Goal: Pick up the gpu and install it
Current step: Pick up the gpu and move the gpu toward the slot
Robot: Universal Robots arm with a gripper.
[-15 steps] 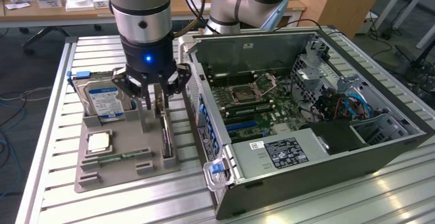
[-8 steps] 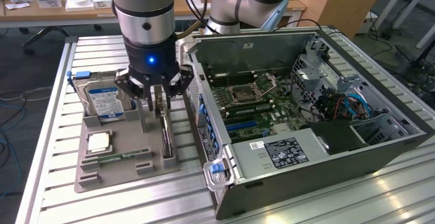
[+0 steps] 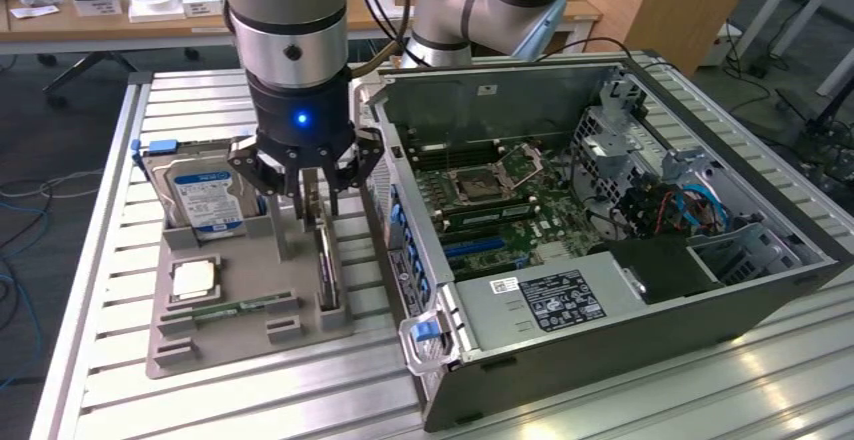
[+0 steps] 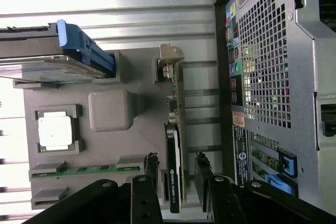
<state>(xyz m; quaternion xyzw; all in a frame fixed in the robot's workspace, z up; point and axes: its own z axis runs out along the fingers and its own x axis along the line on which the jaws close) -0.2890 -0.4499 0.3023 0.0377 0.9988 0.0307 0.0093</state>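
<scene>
1 gpu (image 4: 174,184), 1 gripper (image 4: 176,158) astride it

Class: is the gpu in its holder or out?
In: the gpu stands on edge in a slot of the grey holder, flanked by the open hand.

The pincer (image 3: 311,192) hides part of the gpu (image 3: 327,270), and the hard drive (image 4: 37,51) runs off the wrist view's edge.
</scene>
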